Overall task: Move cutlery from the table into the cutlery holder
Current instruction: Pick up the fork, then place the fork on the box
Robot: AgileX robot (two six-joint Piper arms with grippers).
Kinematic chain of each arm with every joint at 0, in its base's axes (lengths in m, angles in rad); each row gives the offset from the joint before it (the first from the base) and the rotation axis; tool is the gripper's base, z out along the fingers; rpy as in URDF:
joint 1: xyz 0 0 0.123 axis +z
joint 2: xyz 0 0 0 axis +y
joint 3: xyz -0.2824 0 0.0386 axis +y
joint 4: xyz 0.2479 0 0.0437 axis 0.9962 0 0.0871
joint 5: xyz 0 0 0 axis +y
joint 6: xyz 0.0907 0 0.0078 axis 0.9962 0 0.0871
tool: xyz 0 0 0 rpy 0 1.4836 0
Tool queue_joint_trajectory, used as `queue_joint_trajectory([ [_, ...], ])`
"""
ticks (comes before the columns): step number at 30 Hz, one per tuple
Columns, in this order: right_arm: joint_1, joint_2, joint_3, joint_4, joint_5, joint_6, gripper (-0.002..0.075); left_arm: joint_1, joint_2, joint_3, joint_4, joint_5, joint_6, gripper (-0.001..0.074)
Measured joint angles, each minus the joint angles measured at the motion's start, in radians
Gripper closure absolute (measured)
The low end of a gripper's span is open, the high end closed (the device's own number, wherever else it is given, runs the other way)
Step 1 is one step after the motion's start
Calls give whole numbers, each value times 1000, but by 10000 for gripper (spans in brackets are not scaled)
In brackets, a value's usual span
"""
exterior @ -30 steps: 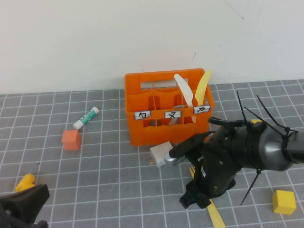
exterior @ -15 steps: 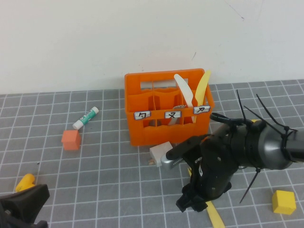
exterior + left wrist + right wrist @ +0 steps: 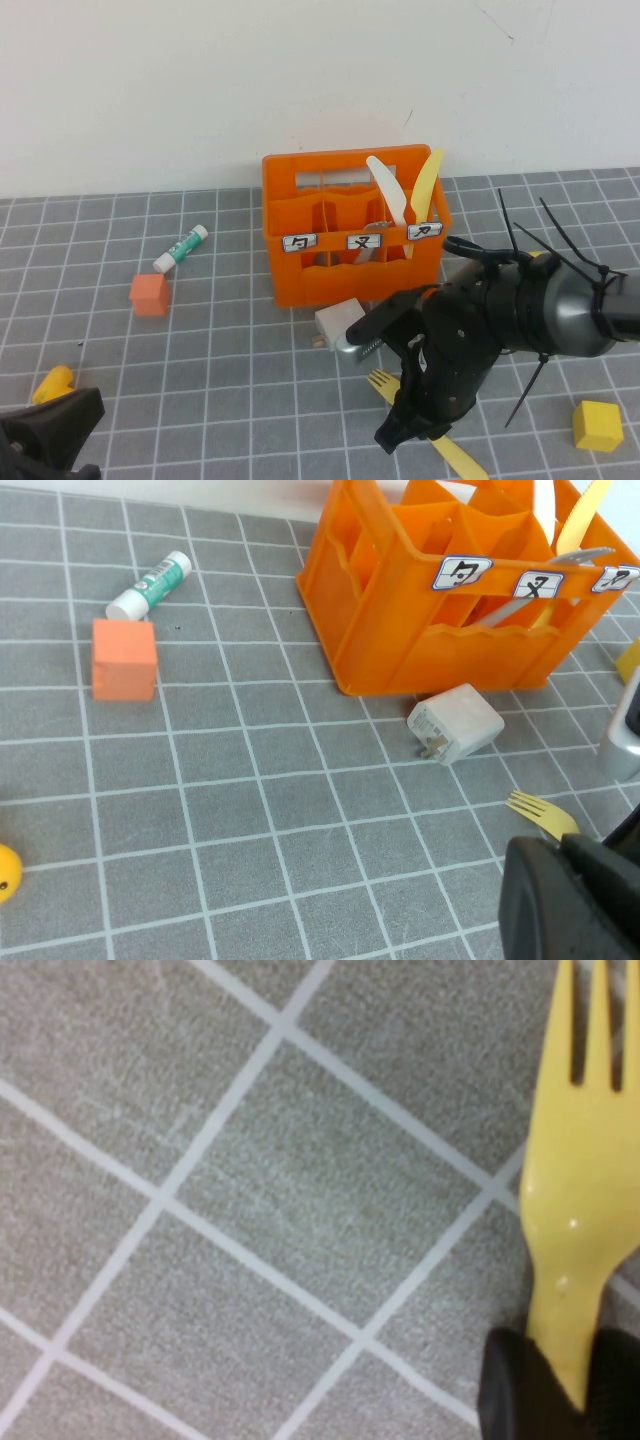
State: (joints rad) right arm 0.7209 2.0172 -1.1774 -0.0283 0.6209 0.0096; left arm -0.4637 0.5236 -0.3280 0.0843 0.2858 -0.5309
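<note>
Grey tiled table (image 3: 200, 400) bearing everything. Orange cutlery holder (image 3: 350, 270) sitting at back, grey fork (image 3: 372, 247) leaning in middle compartment beside white knife (image 3: 388, 190) and yellow knife (image 3: 425, 190). Right gripper (image 3: 405, 430) working low in front of holder, fingers (image 3: 520, 1385) pinching pale yellow fork (image 3: 383, 382) at neck. Left gripper (image 3: 50, 430) sitting far off holder's front-left; it is shut, empty. White charger (image 3: 335, 322) lying against holder's front.

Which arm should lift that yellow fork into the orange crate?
The right: its claw is already shut on the fork, near the crate. The left claw sits in the near left corner.
</note>
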Motion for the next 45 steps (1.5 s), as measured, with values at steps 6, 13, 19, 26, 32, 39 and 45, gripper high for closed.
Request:
queue_joint_trajectory([
  [6, 0, -11, 0, 19, 0, -2, 604, 0, 0, 0, 0, 0, 0, 735],
  [13, 2, -152, 9, 51, -21, -2, 604, 0, 0, 0, 0, 0, 0, 735],
  [19, 2, -327, 9, 53, -70, -10, 604, 0, 0, 0, 0, 0, 0, 735],
  [26, 2, -469, 9, 40, -314, -33, 604, 0, 0, 0, 0, 0, 0, 735],
  [32, 2, -480, 11, -58, -589, -35, 605, 0, 0, 0, 0, 0, 0, 736],
  [39, 2, -450, 11, -117, -862, -64, 605, 0, 0, 0, 0, 0, 0, 736],
  [45, 2, -372, 11, -101, -1007, -220, 605, 0, 0, 0, 0, 0, 0, 736],
])
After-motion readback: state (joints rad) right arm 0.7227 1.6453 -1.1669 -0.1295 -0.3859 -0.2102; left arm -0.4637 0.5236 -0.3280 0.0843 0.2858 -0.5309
